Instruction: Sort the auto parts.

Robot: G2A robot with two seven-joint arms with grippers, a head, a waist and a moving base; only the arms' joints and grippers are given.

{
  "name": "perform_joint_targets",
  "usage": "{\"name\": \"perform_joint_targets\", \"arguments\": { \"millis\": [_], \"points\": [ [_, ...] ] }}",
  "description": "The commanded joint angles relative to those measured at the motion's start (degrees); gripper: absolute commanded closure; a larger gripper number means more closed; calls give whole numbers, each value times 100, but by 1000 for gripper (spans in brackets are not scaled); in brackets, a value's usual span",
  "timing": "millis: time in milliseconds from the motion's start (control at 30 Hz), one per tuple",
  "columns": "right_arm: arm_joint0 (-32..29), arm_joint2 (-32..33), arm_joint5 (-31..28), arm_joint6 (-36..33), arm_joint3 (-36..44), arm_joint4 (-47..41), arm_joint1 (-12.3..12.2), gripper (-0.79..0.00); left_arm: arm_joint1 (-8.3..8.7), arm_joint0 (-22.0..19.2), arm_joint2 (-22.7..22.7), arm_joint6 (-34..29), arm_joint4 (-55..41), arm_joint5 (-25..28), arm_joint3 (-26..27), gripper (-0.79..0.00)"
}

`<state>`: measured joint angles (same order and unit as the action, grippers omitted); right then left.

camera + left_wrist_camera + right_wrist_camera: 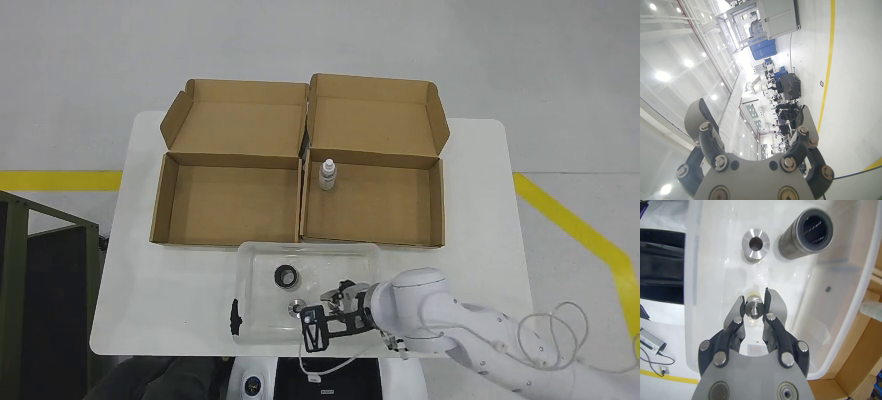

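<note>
A clear plastic bin (262, 255) stands at the table's near edge. My right gripper (754, 294) is over it, shut on a small metal cylinder with a threaded stud (754, 308), well above the bin floor. Beyond the fingertips stand a steel bushing (755, 246) and a dark ribbed bearing sleeve (805, 236). From above, the right gripper (335, 300) sits near the bushing (297, 307) and the sleeve (288, 275). My left gripper (753, 111) is open, holds nothing, and points about level into the room.
Two open cardboard boxes lie behind the bin: the left box (225, 205) and the right box (375, 205), which holds a small white bottle (327, 175). A black part (235, 318) lies by the bin's left end. The bin wall (853, 321) is close beside the gripper.
</note>
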<state>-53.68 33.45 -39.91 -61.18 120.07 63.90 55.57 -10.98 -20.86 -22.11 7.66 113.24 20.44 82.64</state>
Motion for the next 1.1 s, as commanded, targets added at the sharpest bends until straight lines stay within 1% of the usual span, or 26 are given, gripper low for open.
{"name": "perform_joint_targets", "arguments": {
  "millis": [0,67,267,300,333,500,667,800,833,867,1067],
  "points": [
    [-34,94,-20,180,96,39,-20,0,0,0,0,0,0,0,0,-785],
    [-78,191,-61,304,162,92,-47,0,0,0,0,0,0,0,0,-785],
    [-206,548,-181,1079,216,107,-109,0,0,0,0,0,0,0,0,-785],
    [-226,613,-163,1260,242,116,-114,0,0,0,0,0,0,0,0,-785],
    [-272,692,-138,1605,228,29,-115,0,0,0,0,0,0,0,0,-785],
    [-363,1035,-301,2424,170,338,-165,0,0,0,0,0,0,0,0,-785],
    [-507,1383,-229,3270,90,439,-197,0,0,0,0,0,0,0,0,-785],
    [-583,1651,-167,3804,-35,432,-213,0,0,0,0,0,0,0,0,-785],
    [-622,1733,-87,4120,-45,296,-207,0,0,0,0,0,0,0,0,-785],
    [-641,1799,-112,4273,-85,321,-212,0,0,0,0,0,0,0,0,-785],
    [-810,2086,-51,4902,-182,386,-226,0,0,0,0,0,0,0,0,-785]
  ]
}}
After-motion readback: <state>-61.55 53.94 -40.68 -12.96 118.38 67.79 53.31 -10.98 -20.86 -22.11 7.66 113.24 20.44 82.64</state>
